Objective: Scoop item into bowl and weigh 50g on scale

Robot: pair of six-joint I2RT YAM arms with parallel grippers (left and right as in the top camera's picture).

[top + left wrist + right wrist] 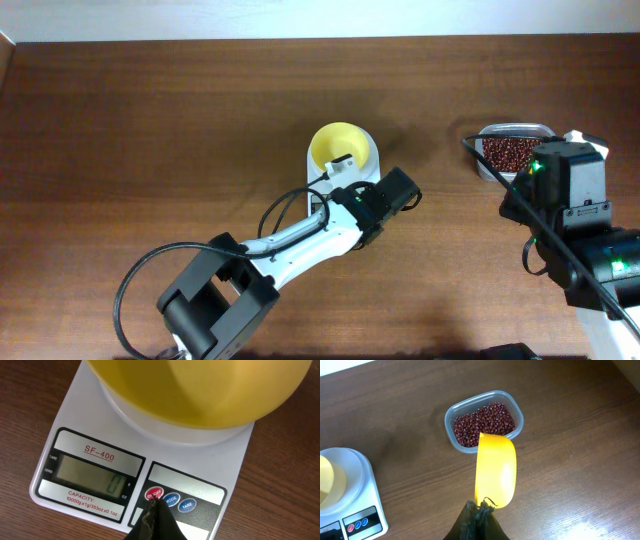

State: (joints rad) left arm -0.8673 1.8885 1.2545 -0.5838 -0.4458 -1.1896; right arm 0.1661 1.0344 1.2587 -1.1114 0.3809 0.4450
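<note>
Touching the red round button [153, 493] of the white kitchen scale [75, 405], the left end effector [152, 510] is closed, empty. A pale yellow round bowl [200, 390] sits on the scale; to its right, the right end effector [479, 510] clamps a yellow plastic scoop [495, 472] beside small red-brown beans [482, 422].

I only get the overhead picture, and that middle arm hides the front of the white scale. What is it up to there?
Observer: The left fingers are shut, their tip at the scale's red on/off button.
Operator: Is the scale switched on?
Observer: Its display shows a faint zero, with the bowl sitting on top.
Operator: And the arm on the right?
Observer: The right fingers grip a yellow scoop, its front edge at the near rim of the clear tub of beans.
</note>
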